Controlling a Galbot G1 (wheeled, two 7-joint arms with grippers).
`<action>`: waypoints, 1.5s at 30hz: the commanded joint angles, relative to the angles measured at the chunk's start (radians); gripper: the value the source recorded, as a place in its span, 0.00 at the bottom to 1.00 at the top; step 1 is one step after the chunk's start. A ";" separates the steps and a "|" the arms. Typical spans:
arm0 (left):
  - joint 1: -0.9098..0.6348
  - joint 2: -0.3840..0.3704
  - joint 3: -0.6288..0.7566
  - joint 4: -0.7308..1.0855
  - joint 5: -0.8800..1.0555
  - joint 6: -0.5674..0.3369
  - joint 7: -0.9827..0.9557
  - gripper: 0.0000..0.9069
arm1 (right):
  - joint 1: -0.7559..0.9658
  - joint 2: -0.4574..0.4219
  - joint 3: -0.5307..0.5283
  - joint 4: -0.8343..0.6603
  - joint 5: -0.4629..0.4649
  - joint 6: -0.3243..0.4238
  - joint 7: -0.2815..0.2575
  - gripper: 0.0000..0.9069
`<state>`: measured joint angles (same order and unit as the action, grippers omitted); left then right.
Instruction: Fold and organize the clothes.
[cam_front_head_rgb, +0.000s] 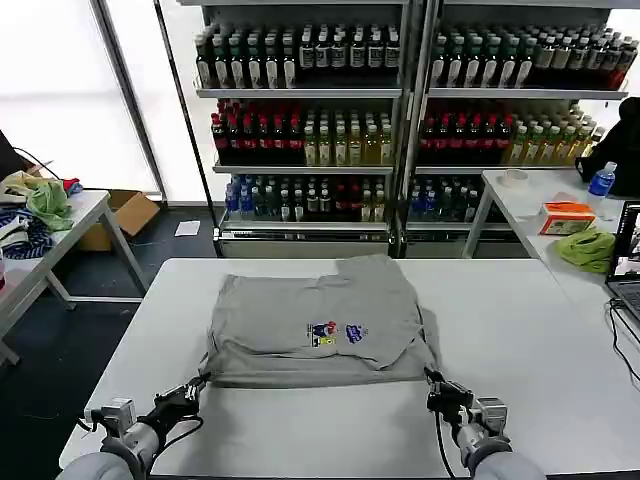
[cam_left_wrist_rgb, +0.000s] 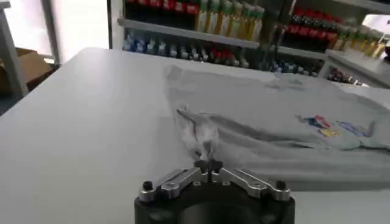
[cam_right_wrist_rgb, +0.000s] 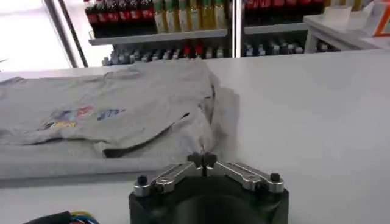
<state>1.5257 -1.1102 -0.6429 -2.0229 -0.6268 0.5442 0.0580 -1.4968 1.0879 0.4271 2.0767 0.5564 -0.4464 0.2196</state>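
You have a light, limp shirt (cam_front_head_rgb: 315, 320) pinched at its near corners by left gripper (cam_front_head_rgb: 197, 385) and right gripper (cam_front_head_rgb: 432, 380); drag it evenly.

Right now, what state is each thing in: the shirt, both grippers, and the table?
Light grey short-sleeved shirt: partly folded, flat on the table, chest print facing up.
Left gripper: fingers shut on the shirt's near left corner.
Right gripper: fingers shut on the shirt's near right corner.
White table: bears the shirt.
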 joint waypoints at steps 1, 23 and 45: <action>0.166 -0.017 -0.069 -0.136 0.009 0.021 0.002 0.01 | -0.140 -0.018 0.037 0.117 -0.009 0.001 -0.003 0.00; 0.439 -0.073 -0.167 -0.283 0.044 0.032 0.021 0.01 | -0.417 -0.010 0.101 0.265 -0.081 -0.006 -0.034 0.00; 0.430 -0.027 -0.277 -0.264 0.000 0.033 0.020 1.00 | -0.344 -0.045 0.208 0.255 0.024 -0.026 -0.061 1.00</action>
<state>1.9430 -1.1517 -0.8575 -2.2945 -0.6024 0.5764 0.0756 -1.8630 1.0573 0.5844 2.3346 0.5296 -0.4703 0.1679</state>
